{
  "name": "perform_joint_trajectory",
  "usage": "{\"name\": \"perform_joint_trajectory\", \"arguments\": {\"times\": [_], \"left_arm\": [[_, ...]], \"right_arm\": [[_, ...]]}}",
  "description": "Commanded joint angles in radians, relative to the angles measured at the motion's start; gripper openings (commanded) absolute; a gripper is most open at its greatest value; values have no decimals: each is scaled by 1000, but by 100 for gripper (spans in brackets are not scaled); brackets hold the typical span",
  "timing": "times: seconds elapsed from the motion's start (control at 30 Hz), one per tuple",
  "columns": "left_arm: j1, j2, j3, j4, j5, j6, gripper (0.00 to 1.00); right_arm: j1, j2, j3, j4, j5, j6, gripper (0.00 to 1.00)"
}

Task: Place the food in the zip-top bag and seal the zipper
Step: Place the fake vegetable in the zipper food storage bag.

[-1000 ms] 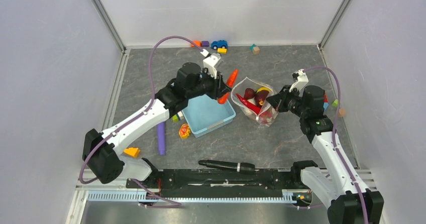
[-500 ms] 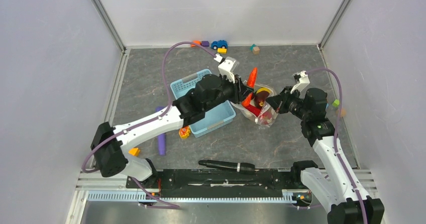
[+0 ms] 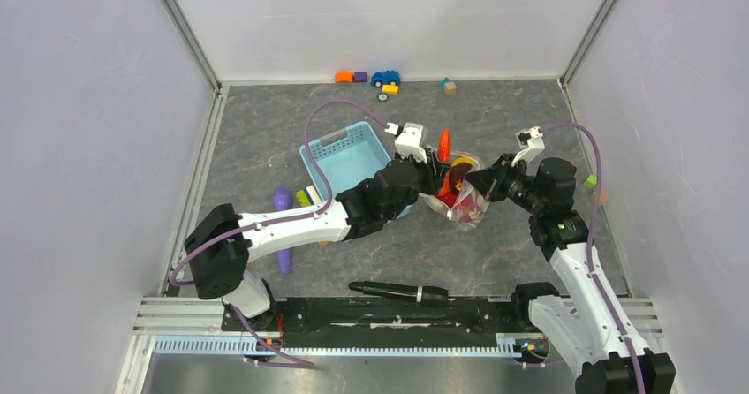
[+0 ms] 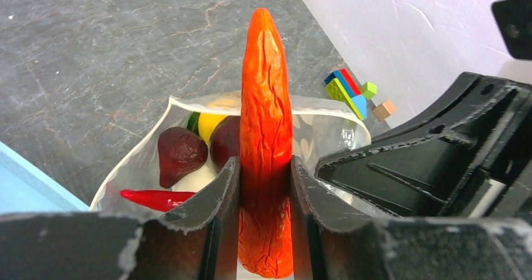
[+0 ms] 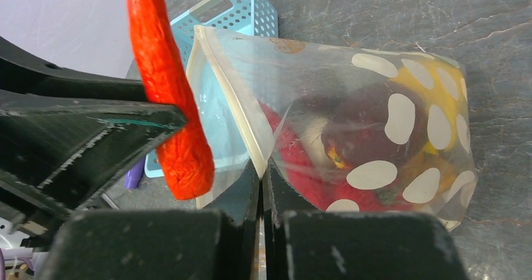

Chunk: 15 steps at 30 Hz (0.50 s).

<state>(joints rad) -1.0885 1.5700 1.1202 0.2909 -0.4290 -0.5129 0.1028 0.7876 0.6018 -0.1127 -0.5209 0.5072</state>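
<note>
My left gripper [image 3: 438, 166] is shut on the orange carrot [image 4: 266, 129], held upright just over the open mouth of the dotted zip-top bag [image 3: 461, 193]. The carrot also shows in the top view [image 3: 444, 146] and the right wrist view [image 5: 168, 91]. My right gripper [image 3: 481, 182] is shut on the bag's mouth edge [image 5: 241, 120], holding it up and open. Inside the bag [image 4: 188, 167] lie the maroon piece [image 4: 179, 154], the red chili [image 4: 157, 198], a yellow round [image 4: 207, 123] and a white piece. The bag's dotted wall [image 5: 389, 129] shows red and dark food behind it.
The light-blue basket [image 3: 346, 151] stands just left of the bag, under my left arm. A purple stick [image 3: 282, 226] lies left of it. Coloured blocks [image 3: 588, 182] lie by the right wall, more toys [image 3: 385, 79] at the back wall. A black tool [image 3: 397, 290] lies near the front.
My left arm has swung right from above the basket, carrying the carrot to the bag's mouth. The basket has been partly uncovered but not shifted. My right gripper kept its hold on the bag's edge.
</note>
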Motion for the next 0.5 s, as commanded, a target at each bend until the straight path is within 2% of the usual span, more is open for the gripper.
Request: {"name": "perform_joint_trajectory", "arguments": {"times": [0.0,0.17,0.33,0.47], "left_arm": [[-36,23,-27,106,-167,-59,2],[-56,63,-42,145,-209,-85,2],[-58,89,-13,110,-212,-106,2],[-58,95,-14,111,-199,-116,24]], "right_arm": [[-4,4,-10,64,-39,32,3],[-4,4,-17,85,-56,53,3],[-4,2,-20,91,-71,56,3],[-6,1,-20,93,-73,54,3]]}}
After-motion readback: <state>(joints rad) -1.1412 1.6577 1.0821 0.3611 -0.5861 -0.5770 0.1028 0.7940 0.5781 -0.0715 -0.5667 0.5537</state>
